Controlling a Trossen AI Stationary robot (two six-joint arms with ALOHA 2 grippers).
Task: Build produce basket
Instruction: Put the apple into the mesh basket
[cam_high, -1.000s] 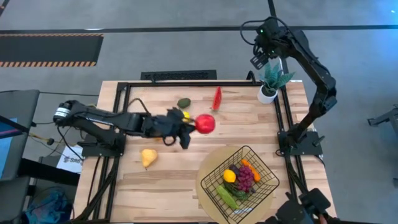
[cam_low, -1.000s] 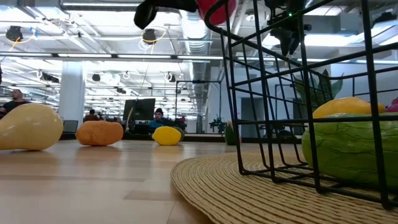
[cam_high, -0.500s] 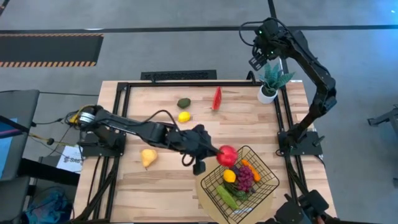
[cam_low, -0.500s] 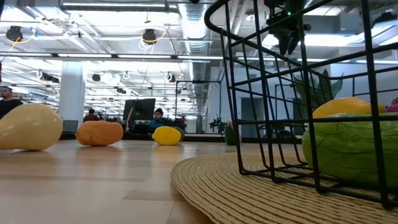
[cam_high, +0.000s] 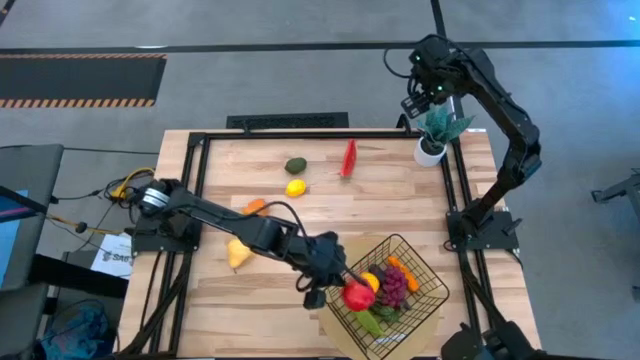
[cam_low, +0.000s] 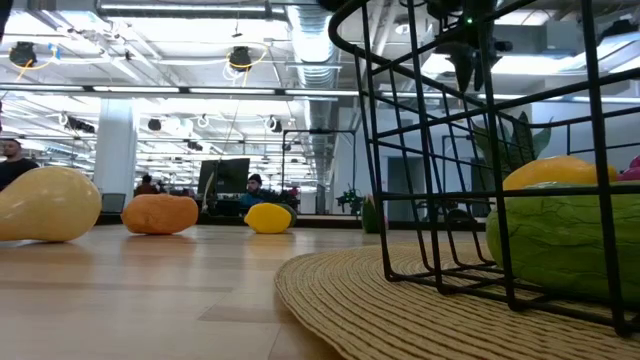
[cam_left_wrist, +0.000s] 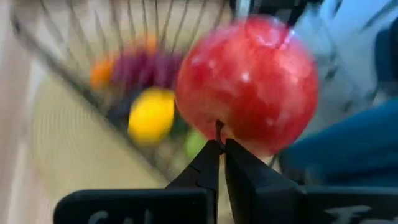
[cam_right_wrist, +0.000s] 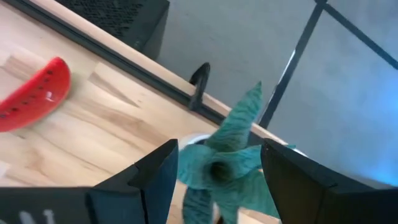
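The left gripper's fingers (cam_left_wrist: 219, 163) are pinching nearly closed on the stem of the red apple (cam_left_wrist: 247, 84), which is hanging over the basket (cam_high: 425, 262) at lower right of the high view. Such a thin hold is risking a swing or slip, sending the apple onto the rim or out. The right gripper (cam_right_wrist: 214, 180) is waiting, fingers spread, above the potted plant (cam_high: 436, 130).

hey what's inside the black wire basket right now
In the basket: a lemon, purple grapes, something orange and a cucumber. The left gripper holds the red apple over them, hiding whatever lies beneath.
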